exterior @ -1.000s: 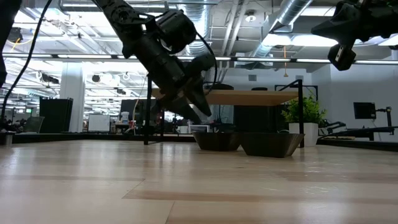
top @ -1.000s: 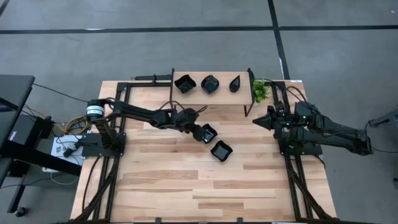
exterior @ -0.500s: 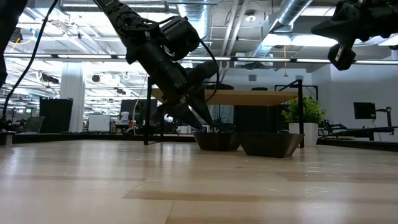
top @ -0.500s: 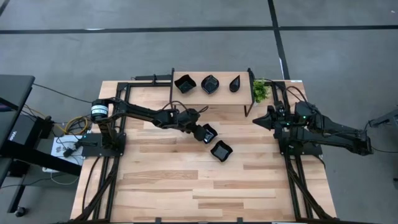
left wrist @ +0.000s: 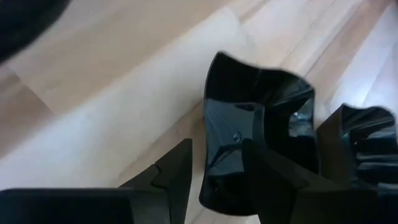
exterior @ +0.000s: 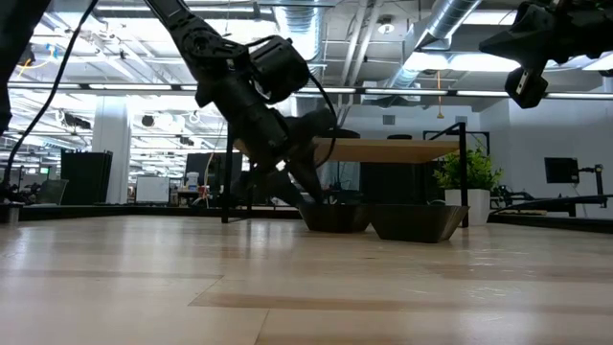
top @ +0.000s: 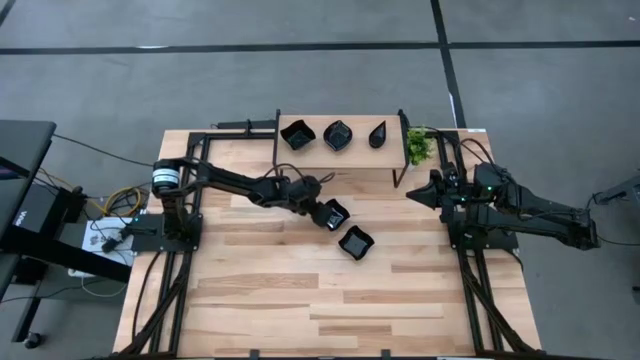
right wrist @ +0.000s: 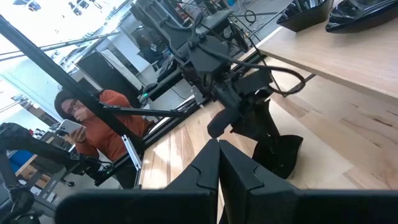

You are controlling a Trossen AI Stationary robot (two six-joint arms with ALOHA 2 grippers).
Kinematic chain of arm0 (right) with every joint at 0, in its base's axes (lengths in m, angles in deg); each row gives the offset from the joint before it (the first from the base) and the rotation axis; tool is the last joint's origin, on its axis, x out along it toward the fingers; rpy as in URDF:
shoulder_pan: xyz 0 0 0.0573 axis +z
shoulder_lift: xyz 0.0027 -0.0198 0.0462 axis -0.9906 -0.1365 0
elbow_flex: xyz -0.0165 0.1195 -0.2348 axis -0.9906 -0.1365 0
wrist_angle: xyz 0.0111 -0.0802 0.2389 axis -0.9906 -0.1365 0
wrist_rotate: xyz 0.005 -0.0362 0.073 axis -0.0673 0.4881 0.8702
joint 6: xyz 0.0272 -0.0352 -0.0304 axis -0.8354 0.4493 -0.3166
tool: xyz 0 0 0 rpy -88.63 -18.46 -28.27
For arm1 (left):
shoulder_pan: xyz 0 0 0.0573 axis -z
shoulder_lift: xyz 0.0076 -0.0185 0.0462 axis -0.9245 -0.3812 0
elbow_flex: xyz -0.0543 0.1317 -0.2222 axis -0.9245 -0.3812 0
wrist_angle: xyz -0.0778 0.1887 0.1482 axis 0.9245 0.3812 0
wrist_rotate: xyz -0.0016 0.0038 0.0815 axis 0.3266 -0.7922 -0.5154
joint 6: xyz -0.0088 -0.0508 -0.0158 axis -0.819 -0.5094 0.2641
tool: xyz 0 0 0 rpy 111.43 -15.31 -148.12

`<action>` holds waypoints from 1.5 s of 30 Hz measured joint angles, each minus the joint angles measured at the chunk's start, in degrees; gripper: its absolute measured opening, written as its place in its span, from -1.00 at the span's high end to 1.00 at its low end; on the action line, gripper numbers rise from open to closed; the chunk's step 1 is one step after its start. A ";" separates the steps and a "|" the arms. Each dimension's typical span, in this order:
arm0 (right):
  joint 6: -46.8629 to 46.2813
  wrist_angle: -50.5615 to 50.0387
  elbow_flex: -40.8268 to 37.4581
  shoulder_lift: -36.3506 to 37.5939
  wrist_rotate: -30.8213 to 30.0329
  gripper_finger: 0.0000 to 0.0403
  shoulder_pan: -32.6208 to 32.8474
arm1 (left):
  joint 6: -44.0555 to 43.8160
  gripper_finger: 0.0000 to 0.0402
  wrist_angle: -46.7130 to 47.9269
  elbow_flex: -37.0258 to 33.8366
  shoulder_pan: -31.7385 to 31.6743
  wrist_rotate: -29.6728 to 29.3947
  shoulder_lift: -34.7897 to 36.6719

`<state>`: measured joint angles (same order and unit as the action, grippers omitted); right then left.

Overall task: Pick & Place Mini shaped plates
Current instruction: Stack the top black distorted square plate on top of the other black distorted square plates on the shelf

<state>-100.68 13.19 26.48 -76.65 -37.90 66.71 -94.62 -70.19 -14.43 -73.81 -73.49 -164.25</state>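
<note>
Two mini shaped plates, glossy black with wavy edges, rest on their bases mid-table: one (top: 337, 213) and a second (top: 355, 241) just to its right and nearer. Three more stand on the raised wooden shelf (top: 340, 150) at the far edge. My left gripper (left wrist: 217, 144) is open and slants down over the first plate (left wrist: 261, 106). One finger (left wrist: 177, 177) stands outside its wall and the other (left wrist: 267, 177) over its hollow. My right gripper (top: 412, 195) is shut and waits high at the right, holding nothing. My left gripper straddles the wall (left wrist: 210, 155) of the first plate on the side toward the table's left, coming slanting down from the left. One finger is inside and one outside. Whether either finger touches the wall I cannot tell. The plate sits flat on the table.
A small green plant (top: 418, 146) stands at the shelf's right end. The shelf's black frame legs (top: 400, 175) stand just behind the plates. A person in an orange top (right wrist: 93, 124) sits beyond the table. Bare wood lies toward the near edge (top: 330, 310).
My left gripper has sunk toward the first plate, its fingers now down at the plate's rim. Both plates on the table have stayed where they were.
</note>
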 joint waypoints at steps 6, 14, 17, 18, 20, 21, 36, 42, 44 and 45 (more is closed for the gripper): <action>0.00 0.00 0.00 0.00 0.00 0.99 0.00 | -0.11 0.30 0.15 0.00 0.00 -1.83 0.48; 0.00 0.02 0.00 0.00 -0.17 0.99 0.00 | 0.37 0.30 0.42 -0.02 0.15 -1.98 0.14; 0.00 0.03 0.00 0.00 -0.17 0.99 0.00 | 0.43 0.31 0.27 0.00 0.13 -1.98 -0.43; -0.02 0.05 0.00 0.00 -0.18 0.99 0.00 | 0.50 0.32 0.85 -0.03 0.13 -1.98 -0.64; -0.02 0.26 0.00 0.00 -0.20 0.99 -0.02 | 0.50 0.36 1.34 -0.09 0.13 -1.98 -0.64; -0.02 0.28 0.00 0.00 -0.20 0.99 -0.02 | 0.50 0.39 0.92 -0.06 0.14 -1.98 -0.59; -0.13 0.28 0.00 0.00 -1.70 0.99 -0.02 | 0.52 0.94 1.00 -0.10 -0.17 -1.98 -0.23; -0.12 0.28 0.00 0.00 -1.70 0.99 -0.02 | -0.83 0.96 0.98 -0.11 -0.16 -1.91 -0.23; -0.11 0.28 0.00 0.00 -1.70 0.99 -0.02 | -1.72 0.97 0.97 -0.11 -0.17 -0.94 -0.20; -0.11 0.28 0.00 0.00 -1.70 0.99 -0.02 | -1.80 0.97 0.97 -0.10 -0.17 0.03 -0.18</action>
<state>-100.79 13.47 26.48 -76.65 -39.60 66.69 -96.41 -69.22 -14.53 -73.99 -73.46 -164.43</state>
